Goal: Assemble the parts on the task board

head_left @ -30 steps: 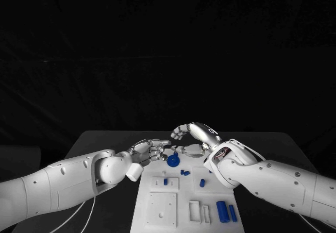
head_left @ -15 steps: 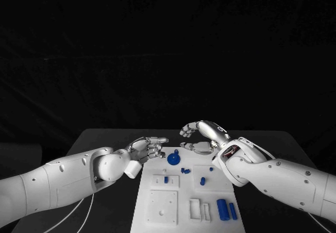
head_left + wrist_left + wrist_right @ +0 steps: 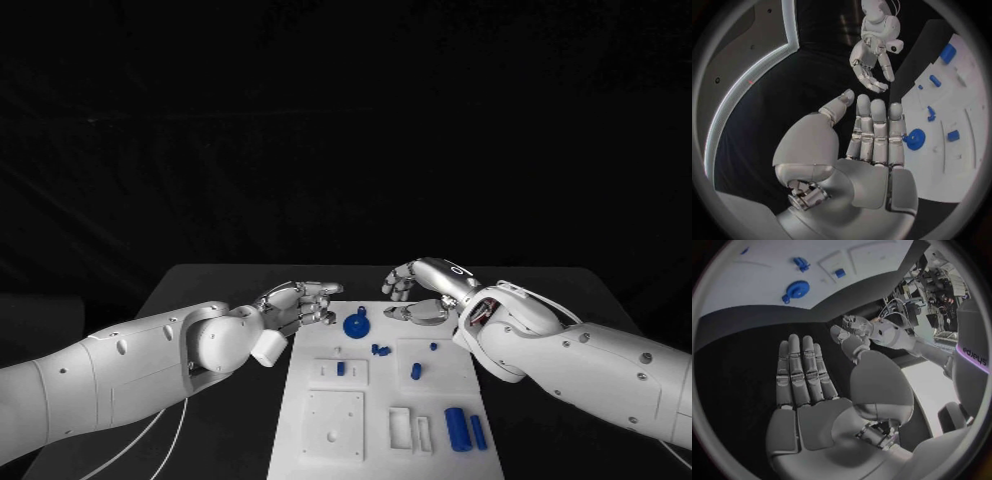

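Silver robot hands, left (image 3: 294, 303) and right (image 3: 421, 292), are now hovering apart with fingers spread and empty, having separated; the blue gear (image 3: 356, 324) is lying between them on the task board (image 3: 329, 432).

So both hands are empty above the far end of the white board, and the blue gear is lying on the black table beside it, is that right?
Not quite. The blue gear lies on the task board itself, near its far end, as the head view shows. The rest holds: the left hand and right hand are both empty there.
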Robot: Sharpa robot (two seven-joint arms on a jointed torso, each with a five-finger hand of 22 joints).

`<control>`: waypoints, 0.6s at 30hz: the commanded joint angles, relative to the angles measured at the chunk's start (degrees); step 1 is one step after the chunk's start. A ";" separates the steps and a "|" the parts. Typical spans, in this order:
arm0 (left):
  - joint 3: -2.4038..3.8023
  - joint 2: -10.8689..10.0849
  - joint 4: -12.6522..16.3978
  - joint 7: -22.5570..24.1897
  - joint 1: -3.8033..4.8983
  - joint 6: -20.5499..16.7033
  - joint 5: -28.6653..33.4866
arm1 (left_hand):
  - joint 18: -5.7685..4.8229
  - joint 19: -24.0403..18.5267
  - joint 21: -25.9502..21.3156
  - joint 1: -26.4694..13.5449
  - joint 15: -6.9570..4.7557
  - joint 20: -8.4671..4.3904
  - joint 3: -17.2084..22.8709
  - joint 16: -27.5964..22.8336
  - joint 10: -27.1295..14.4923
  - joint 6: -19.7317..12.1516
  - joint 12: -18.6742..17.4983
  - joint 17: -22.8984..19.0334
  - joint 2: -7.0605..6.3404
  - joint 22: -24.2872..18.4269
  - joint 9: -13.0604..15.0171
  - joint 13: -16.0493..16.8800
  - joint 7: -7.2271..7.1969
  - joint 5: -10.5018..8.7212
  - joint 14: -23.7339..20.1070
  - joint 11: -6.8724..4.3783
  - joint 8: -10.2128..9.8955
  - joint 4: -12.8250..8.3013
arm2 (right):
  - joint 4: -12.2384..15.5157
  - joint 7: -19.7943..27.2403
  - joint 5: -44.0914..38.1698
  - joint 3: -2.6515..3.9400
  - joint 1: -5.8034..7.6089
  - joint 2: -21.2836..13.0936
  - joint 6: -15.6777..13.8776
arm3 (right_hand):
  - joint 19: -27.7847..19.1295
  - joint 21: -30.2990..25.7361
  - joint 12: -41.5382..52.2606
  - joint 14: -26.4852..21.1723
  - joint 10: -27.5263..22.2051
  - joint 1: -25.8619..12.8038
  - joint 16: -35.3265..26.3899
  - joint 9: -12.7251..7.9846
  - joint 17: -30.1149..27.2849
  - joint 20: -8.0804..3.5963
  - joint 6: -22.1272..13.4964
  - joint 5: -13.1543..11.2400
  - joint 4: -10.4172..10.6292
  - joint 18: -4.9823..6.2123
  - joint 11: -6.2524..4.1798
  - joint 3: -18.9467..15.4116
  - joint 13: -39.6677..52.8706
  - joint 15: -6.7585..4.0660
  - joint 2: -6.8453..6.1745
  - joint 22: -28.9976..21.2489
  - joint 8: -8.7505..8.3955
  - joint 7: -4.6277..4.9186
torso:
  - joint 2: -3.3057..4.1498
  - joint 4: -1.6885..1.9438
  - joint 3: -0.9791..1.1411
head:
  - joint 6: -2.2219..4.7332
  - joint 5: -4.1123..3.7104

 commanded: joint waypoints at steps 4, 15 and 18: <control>0.04 -0.13 0.45 1.48 0.03 -0.47 -3.57 | -0.44 0.09 -0.13 -0.77 -0.21 -4.44 0.01 0.31 -0.33 -0.28 0.23 0.09 0.07 1.01 -0.04 0.07 0.41 0.11 -0.30 0.05 -0.34 -0.33 | -2.28 -1.76 -5.75 0.01 0.39 0.81 12.18 | 14.26 9.99 18.55 7.28 6.07 -0.01 16.29 0.43 18.10 -6.42 1.00 1.31 -0.35 0.35 -3.72 -4.55 14.49 -6.36 -0.16 4.74 0.59 -1.88 | 0.02 0.07 0.00 | -0.41 -0.09; 0.04 -0.09 1.35 1.54 0.05 -0.85 -5.07 | -0.44 0.16 -0.08 -0.97 -0.23 -4.46 0.00 0.34 -0.31 -0.37 0.28 0.10 -0.10 1.04 -0.05 0.07 0.44 0.10 -0.27 0.07 -0.41 -0.40 | -6.27 -3.15 -8.00 -1.05 0.47 3.50 16.73 | 20.85 35.97 51.37 7.53 -4.73 0.28 41.34 0.46 40.37 -14.20 2.57 1.37 -0.13 0.35 -4.01 -5.01 45.83 -9.99 1.30 14.45 -0.49 -2.01 | 0.07 0.12 -0.16 | -1.56 -0.30; 0.04 -0.15 1.60 1.56 0.05 -0.94 -5.45 | -0.44 0.18 -0.07 -0.99 -0.24 -4.48 0.01 0.35 -0.31 -0.39 0.30 0.10 -0.14 1.04 -0.05 0.07 0.44 0.10 -0.26 0.07 -0.43 -0.43 | -7.46 -3.51 -8.32 -1.61 0.46 4.38 17.73 | 20.41 38.23 51.78 7.61 -4.60 0.03 42.45 0.52 40.68 -14.62 2.59 1.26 -0.10 0.35 -3.98 -4.31 47.04 -10.01 1.43 14.35 -0.61 -2.03 | 0.09 0.15 -0.20 | -1.78 -0.35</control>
